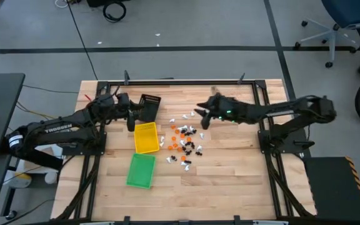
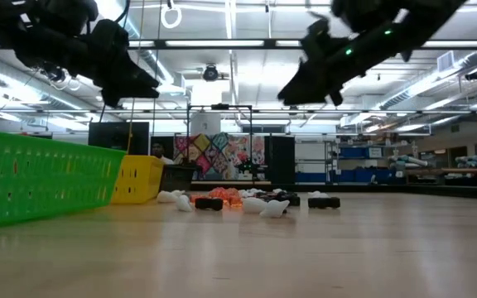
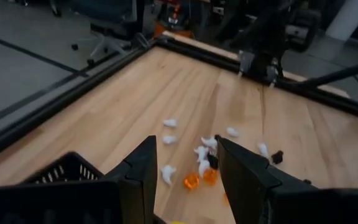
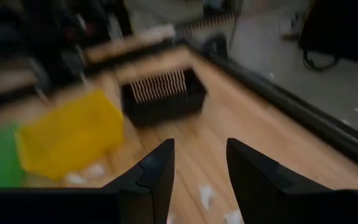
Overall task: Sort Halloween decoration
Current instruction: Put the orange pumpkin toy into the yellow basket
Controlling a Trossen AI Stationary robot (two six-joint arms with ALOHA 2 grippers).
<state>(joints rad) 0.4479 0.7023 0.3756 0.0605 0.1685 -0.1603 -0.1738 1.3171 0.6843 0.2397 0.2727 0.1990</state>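
Observation:
The Halloween decoration point(image 1: 185, 140) is a scatter of tiny white, orange and black trinkets lying on the wooden table right of the trays; it also shows in the low view point(image 2: 247, 201) and past the left fingers point(image 3: 197, 165). My left gripper point(image 1: 132, 119) hangs open in the air over the near end of the black tray point(image 1: 149, 105), above the yellow tray's far end; its fingers point(image 3: 188, 171) frame the trinkets from afar. My right gripper point(image 1: 200, 117) is open, raised above the table just beyond the pile's far right edge point(image 4: 199, 168).
The yellow tray point(image 1: 145, 137) and green tray point(image 1: 141, 170) lie in a row toward the near edge, with the black tray point(image 4: 163, 96) at the far end. A black frame rail point(image 1: 180, 82) borders the table. Bare wood point(image 1: 230, 175) lies near and right of the pile.

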